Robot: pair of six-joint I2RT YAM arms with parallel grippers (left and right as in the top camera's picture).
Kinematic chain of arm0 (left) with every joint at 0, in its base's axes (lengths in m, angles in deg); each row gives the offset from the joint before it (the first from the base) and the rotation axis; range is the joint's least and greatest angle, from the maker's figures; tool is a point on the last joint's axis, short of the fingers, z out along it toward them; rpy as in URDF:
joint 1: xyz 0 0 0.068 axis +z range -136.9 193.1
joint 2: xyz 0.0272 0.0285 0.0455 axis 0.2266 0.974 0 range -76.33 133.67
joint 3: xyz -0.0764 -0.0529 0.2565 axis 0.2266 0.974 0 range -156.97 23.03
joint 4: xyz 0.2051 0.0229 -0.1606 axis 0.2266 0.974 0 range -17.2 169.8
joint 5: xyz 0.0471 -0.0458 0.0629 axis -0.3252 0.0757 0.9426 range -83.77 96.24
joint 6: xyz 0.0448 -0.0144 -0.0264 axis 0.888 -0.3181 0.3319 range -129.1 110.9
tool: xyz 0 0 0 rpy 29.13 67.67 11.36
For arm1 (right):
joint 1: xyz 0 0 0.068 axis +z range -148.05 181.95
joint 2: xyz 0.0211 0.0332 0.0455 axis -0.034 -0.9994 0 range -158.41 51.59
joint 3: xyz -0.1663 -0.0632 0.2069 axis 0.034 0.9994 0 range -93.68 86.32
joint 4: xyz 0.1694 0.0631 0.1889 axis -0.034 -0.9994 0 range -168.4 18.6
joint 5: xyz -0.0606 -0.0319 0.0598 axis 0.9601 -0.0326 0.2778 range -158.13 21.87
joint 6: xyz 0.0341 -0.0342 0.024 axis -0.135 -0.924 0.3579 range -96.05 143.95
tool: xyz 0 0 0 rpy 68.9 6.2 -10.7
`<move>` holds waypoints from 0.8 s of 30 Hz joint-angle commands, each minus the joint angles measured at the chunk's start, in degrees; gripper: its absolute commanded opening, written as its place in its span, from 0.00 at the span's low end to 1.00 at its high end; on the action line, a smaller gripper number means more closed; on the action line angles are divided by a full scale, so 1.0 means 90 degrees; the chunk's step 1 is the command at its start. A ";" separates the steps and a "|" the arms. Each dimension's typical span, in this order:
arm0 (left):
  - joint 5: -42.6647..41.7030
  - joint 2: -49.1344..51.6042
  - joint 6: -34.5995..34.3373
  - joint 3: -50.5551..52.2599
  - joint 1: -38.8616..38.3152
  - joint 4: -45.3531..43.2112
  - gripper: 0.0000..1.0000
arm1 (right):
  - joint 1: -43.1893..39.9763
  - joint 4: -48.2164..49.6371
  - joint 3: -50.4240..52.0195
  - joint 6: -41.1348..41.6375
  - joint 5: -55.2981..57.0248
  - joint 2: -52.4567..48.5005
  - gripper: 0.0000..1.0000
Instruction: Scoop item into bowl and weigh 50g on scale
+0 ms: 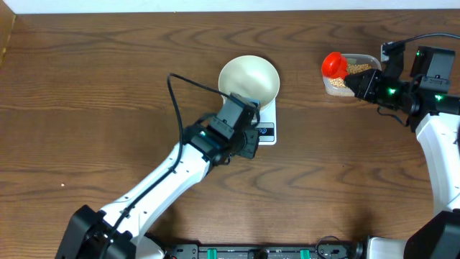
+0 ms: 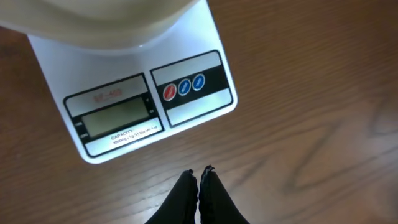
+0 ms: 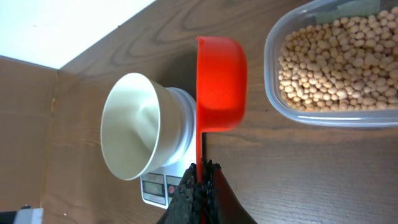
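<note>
Scale [image 2: 112,65]: white, flat on wood table [image 1: 108,108]. Bowl [image 3: 134,124] seated on its platform, covering the rear part. Display [image 2: 115,119] and round buttons [image 2: 185,87] exposed at the front edge. No digits legible on display.

L gripper [image 2: 200,175]: fingertips pressed together, nothing held. Hovers just off the scale's front edge, apart from it, near the btn side.

R gripper [image 3: 200,173]: pinching the handle of the red scoop [image 3: 221,84], well off to the scale's side. Scoop cup turned side-on, just beside the scale-facing end of the clear tub [image 3: 323,118]. Load not visible; prob. empty.

Beans [image 3: 336,62]: all in the tub, away from the scale. None seen in the bowl.

Step in hand (est.): first scoop, task barely begun.

Procedure:
1. Confirm scale is on and zeroed w/ bowl in place before any pour. L gripper looks well placed for a btn press.
2. Dip cup mouth-first into beans, then roll level before lifting.
3. Carry level toward the scale, no jerks. Round beans roll and scatter.
4. Tip slowly above bowl centre. Avoid contact w/ bowl or platform, else false reading.
5. Approx. 50 g: switch to part-scoops, pause for reading to settle.
6. Keep L fingertips off the platform throughout.
</note>
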State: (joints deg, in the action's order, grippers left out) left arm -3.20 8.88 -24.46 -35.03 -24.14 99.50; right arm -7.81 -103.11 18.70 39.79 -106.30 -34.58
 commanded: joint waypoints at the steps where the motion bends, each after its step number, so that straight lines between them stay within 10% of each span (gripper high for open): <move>1: 0.0420 0.0058 0.0039 0.0415 -0.0056 -0.0430 0.08 | -0.0036 -0.0034 -0.0104 -0.0148 0.0141 0.0138 0.01; 24: 0.1039 0.0860 0.1610 0.0848 -0.0058 -0.1819 0.08 | -0.0036 -0.0223 -0.0104 -0.0420 0.0396 0.0138 0.01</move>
State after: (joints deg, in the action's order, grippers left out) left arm 5.57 14.98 -11.50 -27.42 -24.57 84.05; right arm -7.86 -104.90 18.70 37.91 -103.57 -34.58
